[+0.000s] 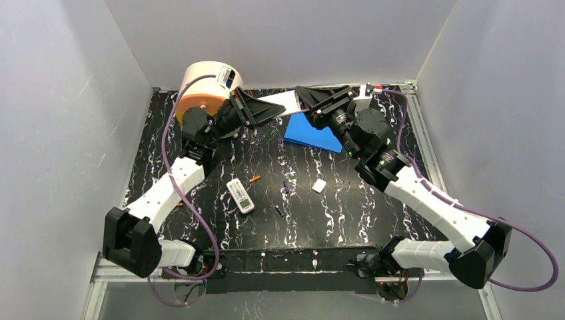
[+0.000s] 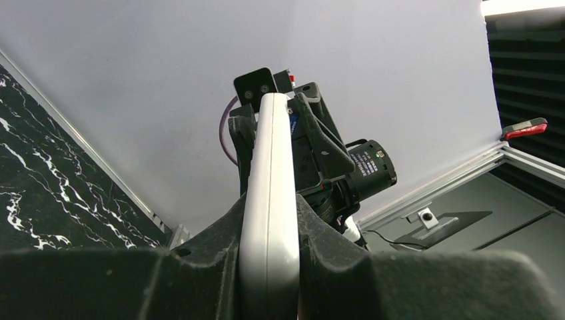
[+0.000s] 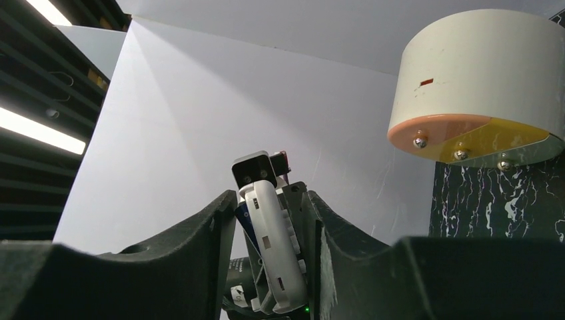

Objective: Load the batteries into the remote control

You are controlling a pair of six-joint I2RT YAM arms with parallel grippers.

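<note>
A white remote (image 1: 283, 103) is held in the air at the back of the table, between my two grippers. My left gripper (image 1: 258, 110) is shut on one end; in the left wrist view the remote (image 2: 270, 220) is clamped edge-on between both fingers. My right gripper (image 1: 305, 100) is at the other end. In the right wrist view the remote (image 3: 274, 253) sits tilted between the jaws, against the right finger, with a gap on the left. A second remote (image 1: 240, 196) lies on the table. Near it lie an orange battery (image 1: 254, 179), a purple one (image 1: 286, 186) and a dark one (image 1: 278, 209).
A white-and-orange drum (image 1: 210, 87) stands at the back left, also in the right wrist view (image 3: 480, 80). A blue flat pad (image 1: 313, 135) lies under the right wrist. A small white piece (image 1: 319, 186) lies mid-table. Grey walls enclose the black marbled table (image 1: 373, 200).
</note>
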